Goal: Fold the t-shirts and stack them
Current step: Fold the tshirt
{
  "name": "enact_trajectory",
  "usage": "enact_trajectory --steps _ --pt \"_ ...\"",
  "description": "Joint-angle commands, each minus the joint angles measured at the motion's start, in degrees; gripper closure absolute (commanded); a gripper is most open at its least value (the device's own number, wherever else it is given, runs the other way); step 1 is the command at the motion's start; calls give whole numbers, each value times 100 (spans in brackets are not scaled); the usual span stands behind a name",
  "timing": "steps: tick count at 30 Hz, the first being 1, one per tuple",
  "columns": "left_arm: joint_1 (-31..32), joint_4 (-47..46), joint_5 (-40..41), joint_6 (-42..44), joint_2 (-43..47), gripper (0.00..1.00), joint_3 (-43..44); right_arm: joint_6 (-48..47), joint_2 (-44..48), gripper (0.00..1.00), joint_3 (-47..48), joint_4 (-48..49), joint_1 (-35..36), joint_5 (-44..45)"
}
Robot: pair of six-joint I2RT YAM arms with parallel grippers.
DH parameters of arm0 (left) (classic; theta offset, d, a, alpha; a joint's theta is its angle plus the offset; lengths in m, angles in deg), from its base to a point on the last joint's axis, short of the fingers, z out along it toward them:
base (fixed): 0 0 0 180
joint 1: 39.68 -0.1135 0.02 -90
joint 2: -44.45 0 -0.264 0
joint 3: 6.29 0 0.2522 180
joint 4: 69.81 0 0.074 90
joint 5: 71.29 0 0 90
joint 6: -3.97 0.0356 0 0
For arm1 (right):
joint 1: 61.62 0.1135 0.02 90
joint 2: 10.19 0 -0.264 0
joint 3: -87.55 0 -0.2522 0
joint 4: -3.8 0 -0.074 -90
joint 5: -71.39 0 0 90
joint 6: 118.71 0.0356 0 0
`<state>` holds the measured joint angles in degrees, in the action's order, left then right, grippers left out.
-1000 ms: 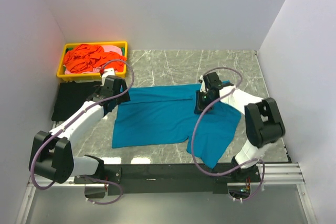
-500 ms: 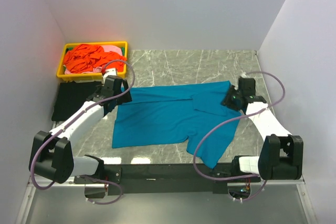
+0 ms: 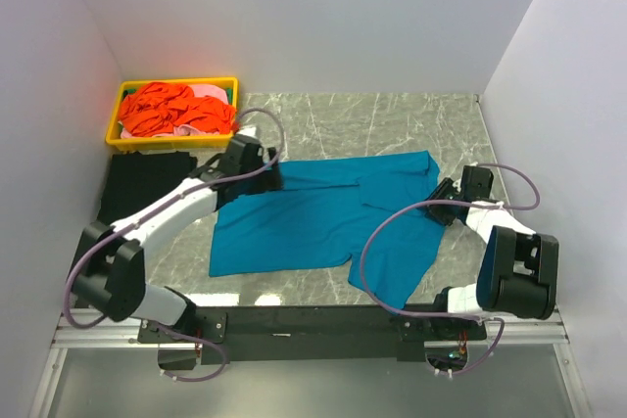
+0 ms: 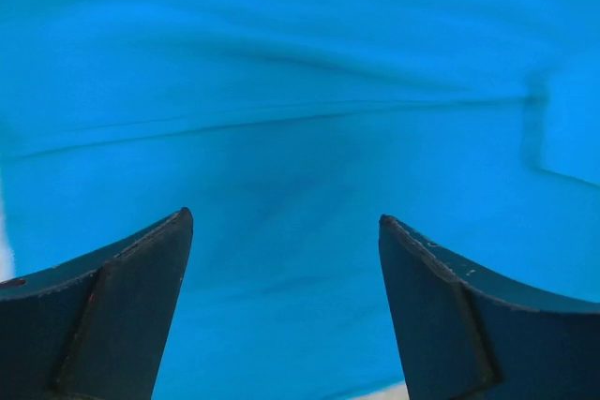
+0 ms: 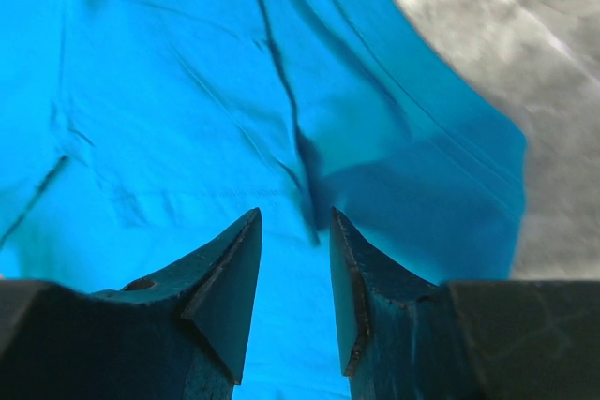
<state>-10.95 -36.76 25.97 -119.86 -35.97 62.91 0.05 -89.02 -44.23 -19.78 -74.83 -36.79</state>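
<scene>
Here, at the far left corner of the marble tabletop point(image 3: 392, 124), a yellow tray point(image 3: 176, 81) holds crumpled orange-red t-shirts point(image 3: 162, 110) with a pink t-shirt point(image 3: 206, 93) showing behind them. Just near of the tray, a black t-shirt point(image 3: 142, 188) lies flat against the left edge. The left claw point(image 3: 263, 171) hovers over the far left corner of the teal-blue t-shirt point(image 3: 304, 222); the left wrist view shows its jaws spread wide with nothing between them, only smooth cloth below. The teal-blue t-shirt lies spread across the middle of the tabletop, one part trailing toward the near right. The right claw point(image 3: 439, 205) sits low at the shirt's right edge, pointing left. Its jaws stand a little apart over a crease in the cloth, clamping nothing.
</scene>
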Motion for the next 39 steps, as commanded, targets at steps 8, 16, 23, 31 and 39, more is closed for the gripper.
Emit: enact_trajectory --steps 8,16,23,31,39 --pt "1134 -505 -612 -766 -1686 20 1697 183 -423 66 -114 833 -94 -626" --pt "1688 -488 -560 -959 -3005 41 2769 227 -19 100 -194 824 -94 -863" --pt "1952 -610 -595 -1267 -3699 60 3245 113 192 100 -273 745 -111 -898" --pt "2233 -549 -429 -1364 -4244 60 3868 104 228 100 -317 806 -94 -986" --pt "2312 -338 -121 -1443 -4666 59 4220 113 289 100 -352 824 -94 -1022"
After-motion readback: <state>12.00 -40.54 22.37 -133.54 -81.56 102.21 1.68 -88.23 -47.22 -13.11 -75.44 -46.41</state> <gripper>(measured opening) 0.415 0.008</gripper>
